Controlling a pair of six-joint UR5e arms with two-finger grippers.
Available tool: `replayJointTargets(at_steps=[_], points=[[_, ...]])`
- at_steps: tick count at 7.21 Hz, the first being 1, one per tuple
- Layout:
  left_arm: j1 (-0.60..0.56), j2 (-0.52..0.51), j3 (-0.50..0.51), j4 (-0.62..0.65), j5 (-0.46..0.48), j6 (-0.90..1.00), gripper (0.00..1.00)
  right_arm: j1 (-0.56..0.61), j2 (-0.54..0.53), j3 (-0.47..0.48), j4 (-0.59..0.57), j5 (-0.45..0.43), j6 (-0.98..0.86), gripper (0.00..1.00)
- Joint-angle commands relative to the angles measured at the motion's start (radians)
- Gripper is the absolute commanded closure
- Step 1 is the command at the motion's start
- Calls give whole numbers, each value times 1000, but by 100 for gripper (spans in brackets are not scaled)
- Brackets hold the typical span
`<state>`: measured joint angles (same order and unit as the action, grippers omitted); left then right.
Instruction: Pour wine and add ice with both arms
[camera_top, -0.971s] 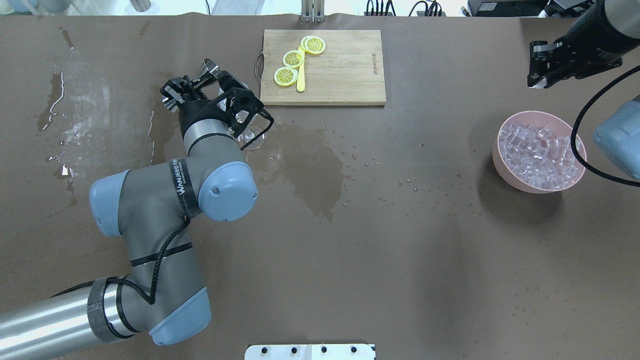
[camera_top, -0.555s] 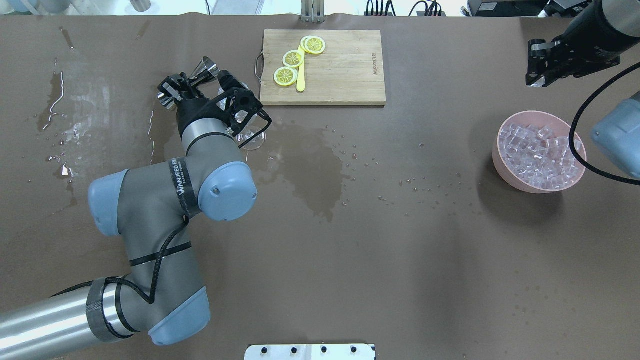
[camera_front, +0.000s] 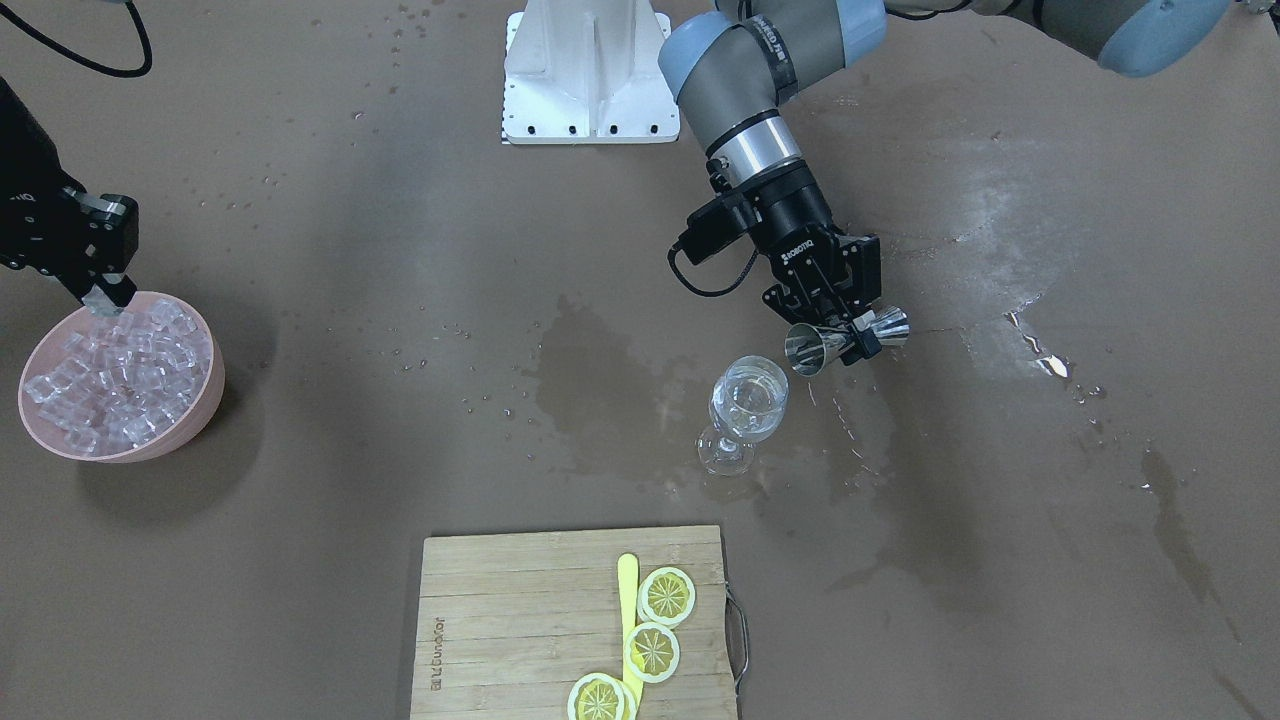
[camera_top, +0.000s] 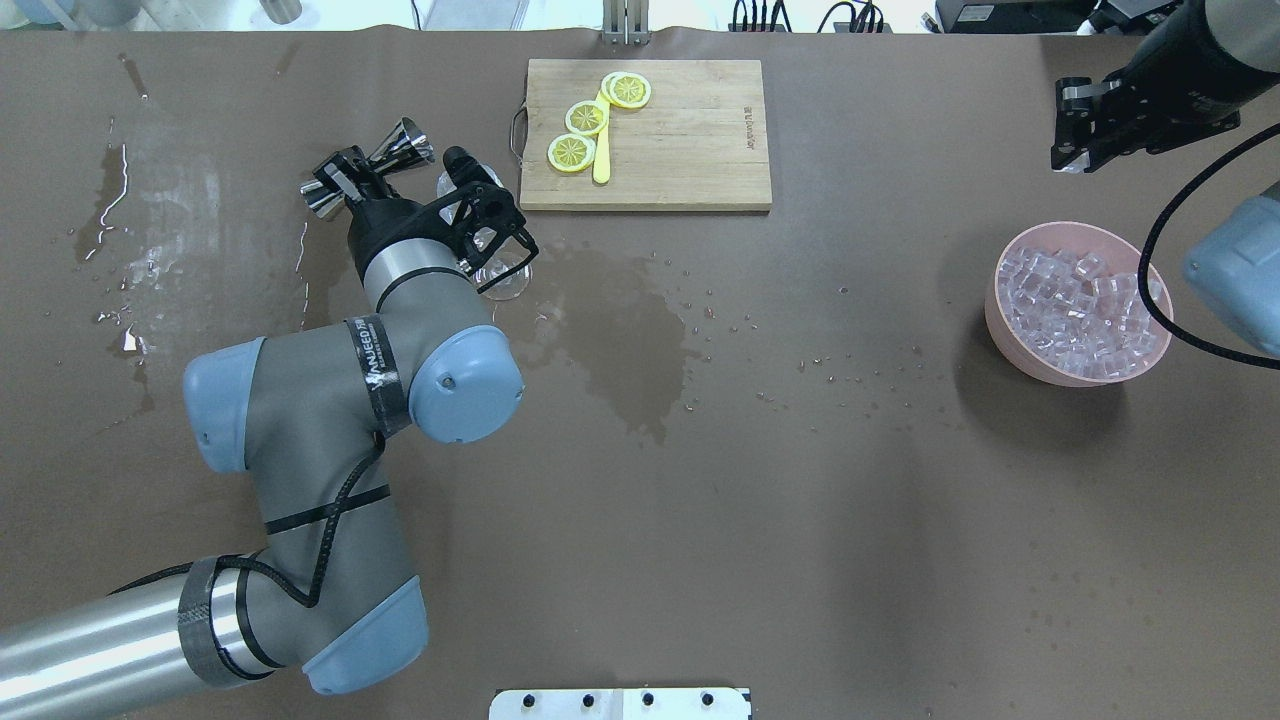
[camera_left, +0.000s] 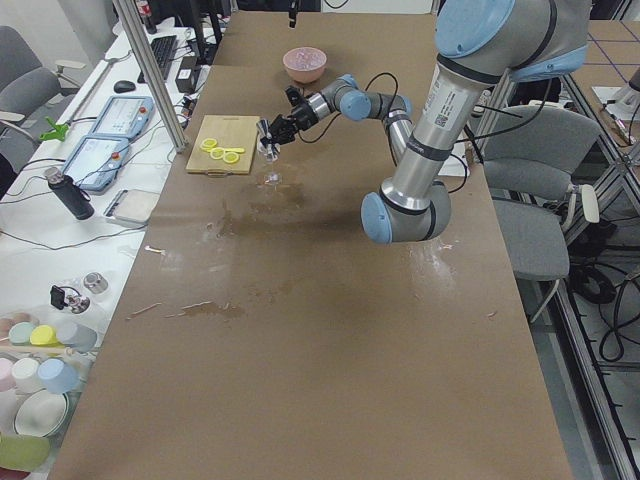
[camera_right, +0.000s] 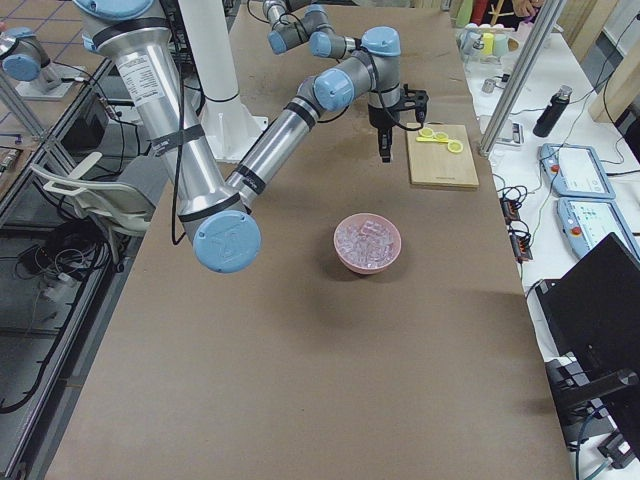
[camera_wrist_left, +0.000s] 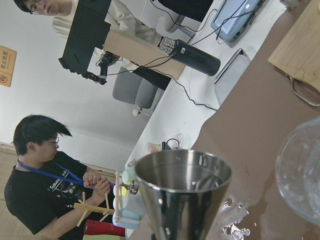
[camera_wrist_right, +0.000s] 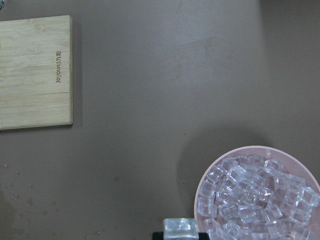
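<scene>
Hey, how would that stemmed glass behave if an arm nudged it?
The stemmed glass would probably tip easily: a wide bowl sits on a thin stem over a small foot. It looks like thin clear glass, so it is likely fragile. The table around it is wet, so it might slide.

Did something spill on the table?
Yes. A dark wet patch spreads beside the stemmed glass, droplets trail toward the pink bowl, and shiny puddles glisten at the robot's left.
</scene>
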<state>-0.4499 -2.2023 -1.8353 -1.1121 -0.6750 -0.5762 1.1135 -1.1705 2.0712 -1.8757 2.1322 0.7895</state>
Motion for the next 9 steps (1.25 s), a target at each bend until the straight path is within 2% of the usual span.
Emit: replayJointTargets(at_steps=[1, 3, 9], points=[[0, -14, 1, 50, 12, 12, 81, -1, 2, 1, 1, 0, 4, 100], [0, -42, 2, 93, 14, 13, 80, -1, 2, 1, 1, 0, 4, 100], [0, -46, 5, 100, 14, 82, 81, -1, 2, 1, 1, 2, 5, 100]])
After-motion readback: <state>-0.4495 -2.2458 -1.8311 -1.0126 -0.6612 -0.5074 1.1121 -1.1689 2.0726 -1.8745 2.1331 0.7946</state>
